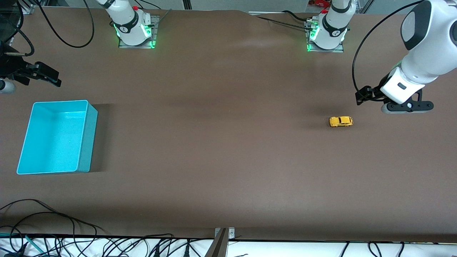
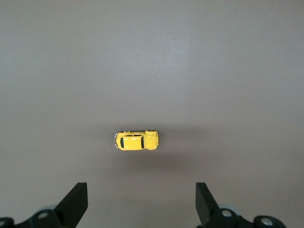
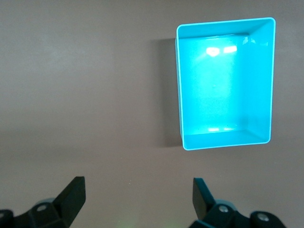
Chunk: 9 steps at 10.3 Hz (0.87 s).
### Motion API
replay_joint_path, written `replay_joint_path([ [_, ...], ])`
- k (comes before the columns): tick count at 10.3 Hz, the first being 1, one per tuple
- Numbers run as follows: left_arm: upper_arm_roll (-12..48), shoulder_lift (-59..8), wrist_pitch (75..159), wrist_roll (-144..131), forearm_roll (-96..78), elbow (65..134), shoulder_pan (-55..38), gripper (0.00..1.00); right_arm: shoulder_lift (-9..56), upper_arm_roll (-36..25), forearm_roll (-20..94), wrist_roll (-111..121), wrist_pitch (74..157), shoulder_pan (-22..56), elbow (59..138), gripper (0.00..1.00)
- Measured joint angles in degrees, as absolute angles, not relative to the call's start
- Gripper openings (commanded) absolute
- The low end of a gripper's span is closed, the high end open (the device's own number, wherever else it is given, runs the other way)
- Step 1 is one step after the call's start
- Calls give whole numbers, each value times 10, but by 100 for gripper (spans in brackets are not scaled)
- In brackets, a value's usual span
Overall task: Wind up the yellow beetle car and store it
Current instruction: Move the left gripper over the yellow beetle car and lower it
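Brown matte table filling nearly the whole front view, white floor strip and loose black cables along the bottom edge, two green-lit robot bases at the top.

Tiny yellow beetle car, rounded body, dark windows, on its wheels at mid-height toward the right of the front frame, at the left arm's end of the table. Same car just below centre in the left wrist view, seen from above, lengthwise across the frame, nothing touching it.

Left gripper at the right edge of the front frame, up in the air above bare table beside the car; only a dark bracket and wrist visible there. Fingers clear only in the left wrist view: two black tips spread wide at the bottom corners, holding nothing, car between them but higher in the frame.

Open-topped rectangular turquoise plastic bin at the left of the front frame, at the right arm's end, well apart from the car. Inside of the bin plain in the right wrist view, upper right, glossy floor with light reflections.

Right gripper at upper left of the front frame, above bare table near the bin; fingers wide apart in the right wrist view, gripping nothing.
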<state>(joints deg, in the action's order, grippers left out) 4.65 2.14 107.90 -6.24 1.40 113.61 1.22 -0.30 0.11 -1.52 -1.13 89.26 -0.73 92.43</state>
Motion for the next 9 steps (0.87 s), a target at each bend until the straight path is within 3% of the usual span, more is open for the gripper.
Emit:
replay_joint_path([
  [9, 22, -46, 1155, 241, 14, 1184, 12, 99, -3, 1, -15, -11, 893, -7, 924, 100],
])
